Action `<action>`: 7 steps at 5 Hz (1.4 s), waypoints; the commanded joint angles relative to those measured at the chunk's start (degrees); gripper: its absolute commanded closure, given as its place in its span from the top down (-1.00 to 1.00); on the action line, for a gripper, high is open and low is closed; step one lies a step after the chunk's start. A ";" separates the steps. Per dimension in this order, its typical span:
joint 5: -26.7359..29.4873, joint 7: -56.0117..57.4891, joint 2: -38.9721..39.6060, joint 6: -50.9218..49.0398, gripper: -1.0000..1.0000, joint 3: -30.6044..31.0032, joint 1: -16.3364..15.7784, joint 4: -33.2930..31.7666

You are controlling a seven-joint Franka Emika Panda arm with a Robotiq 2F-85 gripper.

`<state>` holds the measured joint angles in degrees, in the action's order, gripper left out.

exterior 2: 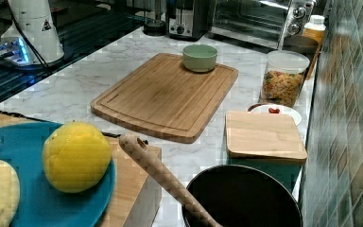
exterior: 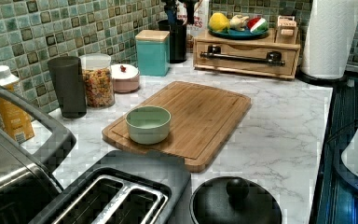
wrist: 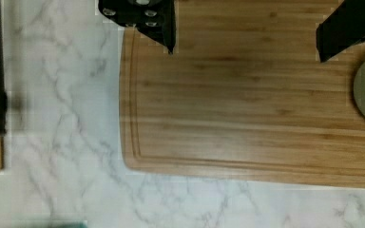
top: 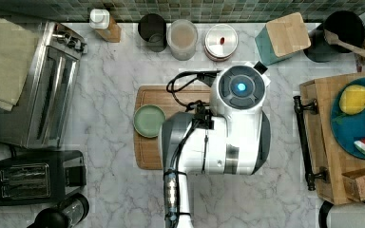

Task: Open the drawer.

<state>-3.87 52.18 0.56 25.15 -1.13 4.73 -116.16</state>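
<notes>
1. The drawer [exterior: 245, 61] sits shut in a small wooden box at the far end of the counter [exterior: 279, 130], well apart from the cutting board [exterior: 186, 119], which serves as landmark here. Its long black bar handle [top: 304, 142] faces the cutting board across bare marble.
2. A blue plate of fruit [exterior: 240, 32] rests on top of the box holding the drawer.
3. The gripper [wrist: 244, 33] hangs above the cutting board, near the board's edge closest to the drawer. The fingers [wrist: 159, 23] stand wide apart and hold nothing.
4. A green bowl [exterior 2: 200, 57] stands on the cutting board at the end farthest from the drawer.
5. Judgement: the task has not begun; the approach to the handle remains.
6. Risks: the bar is thin, so a misaligned closing could slip off it. The box looks light and unfixed; a pull might drag it toward the cutting board instead of sliding the drawer out, and could shake the fruit loose.
</notes>
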 commanded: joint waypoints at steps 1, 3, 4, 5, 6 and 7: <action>-0.25 17.87 -2.64 9.76 1.00 -8.41 8.97 -8.21; -5.13 26.45 -0.55 16.14 1.00 -15.20 7.62 -9.88; -5.45 29.43 0.75 18.64 1.00 -15.41 8.70 -9.84; -6.28 27.91 -0.31 23.73 1.00 -15.34 9.05 -14.04; -6.55 25.92 -1.16 27.25 1.00 -17.55 6.34 -17.06; -9.63 23.07 -0.35 29.68 1.00 -15.77 7.92 -17.85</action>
<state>-12.27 74.47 1.70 54.22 -18.63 15.36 -132.38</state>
